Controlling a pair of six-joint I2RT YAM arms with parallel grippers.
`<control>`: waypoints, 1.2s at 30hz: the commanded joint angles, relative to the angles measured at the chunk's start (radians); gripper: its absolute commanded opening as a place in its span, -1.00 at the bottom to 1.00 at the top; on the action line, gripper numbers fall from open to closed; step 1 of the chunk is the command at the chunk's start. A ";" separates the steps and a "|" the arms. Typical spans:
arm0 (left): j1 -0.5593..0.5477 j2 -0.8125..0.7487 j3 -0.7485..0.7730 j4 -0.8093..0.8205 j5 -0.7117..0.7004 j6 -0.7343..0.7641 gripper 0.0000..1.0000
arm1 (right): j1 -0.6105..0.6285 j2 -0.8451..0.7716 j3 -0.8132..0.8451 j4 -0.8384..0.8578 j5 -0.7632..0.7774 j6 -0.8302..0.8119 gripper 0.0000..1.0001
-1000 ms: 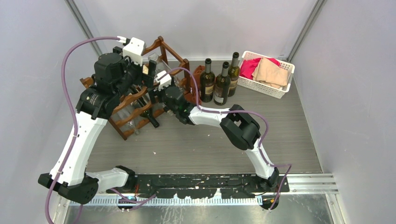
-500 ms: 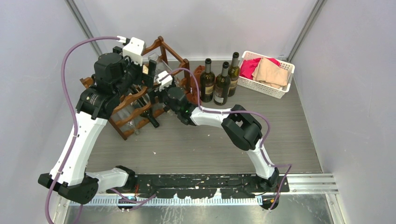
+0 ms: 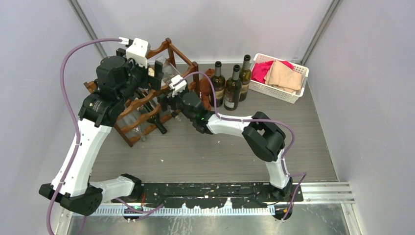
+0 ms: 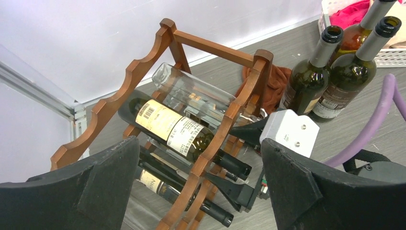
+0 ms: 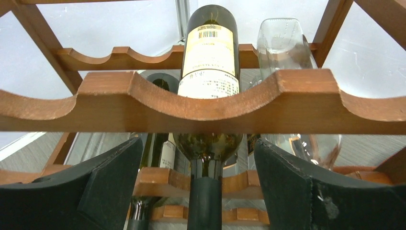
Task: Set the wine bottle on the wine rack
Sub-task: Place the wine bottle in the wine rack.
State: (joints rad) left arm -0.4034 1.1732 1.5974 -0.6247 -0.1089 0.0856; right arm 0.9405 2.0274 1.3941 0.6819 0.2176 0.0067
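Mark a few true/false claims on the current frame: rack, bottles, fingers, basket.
1. A labelled dark bottle lies on the top tier of the wine rack. True.
2. The right fingers are clamped on that bottle's neck. False: they stand open on either side of the neck, clear of it.
3. Three upright bottles stand between the rack and the white basket. True.
4. The basket is empty. False: it holds pink and tan cloths.
5. The left fingers hold a bottle. False: they are open above the rack with nothing gripped.
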 commanded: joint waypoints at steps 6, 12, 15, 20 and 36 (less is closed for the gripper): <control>0.008 -0.053 -0.020 0.072 0.017 -0.057 0.92 | -0.004 -0.185 -0.147 0.058 -0.159 -0.030 0.86; 0.008 -0.073 -0.023 0.066 0.018 -0.069 0.92 | -0.004 -0.269 -0.221 0.039 -0.259 -0.078 0.89; 0.008 -0.090 -0.030 0.068 0.019 -0.080 0.93 | -0.005 -0.314 -0.256 0.018 -0.307 -0.113 0.89; 0.008 -0.125 -0.056 0.080 0.018 -0.111 0.93 | -0.006 -0.391 -0.294 -0.072 -0.370 -0.182 0.90; 0.008 -0.206 -0.230 0.193 0.060 -0.214 0.99 | -0.077 -0.667 -0.283 -0.729 -0.512 -0.399 1.00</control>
State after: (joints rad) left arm -0.4034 0.9924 1.4078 -0.5465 -0.0853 -0.0711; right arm 0.9016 1.4490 1.0660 0.1383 -0.2287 -0.3180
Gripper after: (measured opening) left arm 0.986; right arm 0.996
